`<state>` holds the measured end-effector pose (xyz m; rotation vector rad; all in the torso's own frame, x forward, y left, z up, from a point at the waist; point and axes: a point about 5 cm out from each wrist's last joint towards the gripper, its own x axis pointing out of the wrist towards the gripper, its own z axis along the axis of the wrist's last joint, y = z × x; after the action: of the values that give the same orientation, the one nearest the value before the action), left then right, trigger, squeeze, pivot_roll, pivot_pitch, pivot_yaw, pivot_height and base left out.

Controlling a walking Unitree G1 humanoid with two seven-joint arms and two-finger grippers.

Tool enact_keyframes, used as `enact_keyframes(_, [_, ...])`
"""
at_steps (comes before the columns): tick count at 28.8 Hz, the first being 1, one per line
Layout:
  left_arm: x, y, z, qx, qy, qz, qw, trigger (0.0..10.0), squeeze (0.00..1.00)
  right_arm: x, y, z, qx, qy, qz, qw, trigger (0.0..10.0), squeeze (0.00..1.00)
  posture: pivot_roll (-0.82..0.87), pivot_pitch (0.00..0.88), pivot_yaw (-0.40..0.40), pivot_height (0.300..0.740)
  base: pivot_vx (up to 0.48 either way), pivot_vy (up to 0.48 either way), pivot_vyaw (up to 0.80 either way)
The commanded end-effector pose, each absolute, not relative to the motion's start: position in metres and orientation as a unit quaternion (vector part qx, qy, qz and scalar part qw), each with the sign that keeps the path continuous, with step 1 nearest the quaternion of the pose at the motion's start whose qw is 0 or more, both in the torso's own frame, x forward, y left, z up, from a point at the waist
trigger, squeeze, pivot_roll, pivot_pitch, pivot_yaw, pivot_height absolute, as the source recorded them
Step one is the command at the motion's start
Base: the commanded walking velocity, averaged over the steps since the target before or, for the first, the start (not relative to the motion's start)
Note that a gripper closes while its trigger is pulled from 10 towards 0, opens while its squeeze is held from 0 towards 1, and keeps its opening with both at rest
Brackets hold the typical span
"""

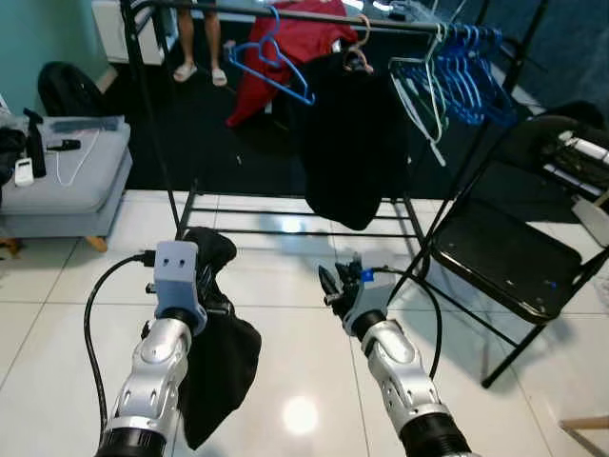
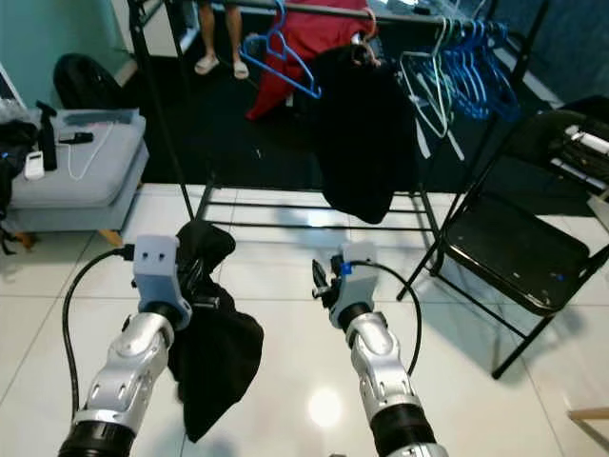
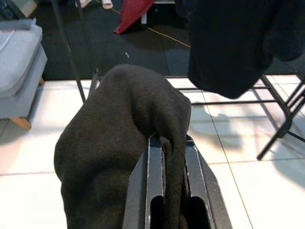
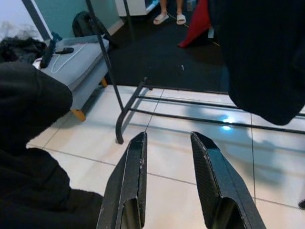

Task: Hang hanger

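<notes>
My left gripper [image 3: 171, 143] is shut on a black garment [image 1: 219, 352] that droops below it over the white tile floor. The cloth bunches over the fingers in the left wrist view. My right gripper [image 4: 167, 143] is open and holds nothing, beside the garment at mid height. Ahead stands a black clothes rail [image 1: 314, 16]. On it hang a blue hanger [image 1: 271, 62] with a red garment [image 1: 290, 48] behind it, a black garment [image 1: 347, 143] on a hanger, and a bunch of several bare blue and white hangers [image 1: 457, 71].
A black folding chair [image 1: 504, 257] stands to the right of the rail. A grey cushioned bench [image 1: 62, 171] with small items sits at the left. A person's legs in sandals [image 1: 200, 57] stand behind the rail on the dark carpet.
</notes>
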<state>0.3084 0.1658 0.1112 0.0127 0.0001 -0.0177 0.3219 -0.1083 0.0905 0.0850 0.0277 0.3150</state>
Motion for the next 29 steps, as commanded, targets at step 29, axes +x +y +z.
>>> enact_keyframes(29, [0.3090,0.1559,0.1125,-0.001,-0.007,-0.022,1.000,10.0,0.00,0.3217,-0.1122,0.0899,0.050,0.009,0.151,0.987,10.0,0.00,-0.04,0.104,-0.067,0.740,0.204,0.000,0.00])
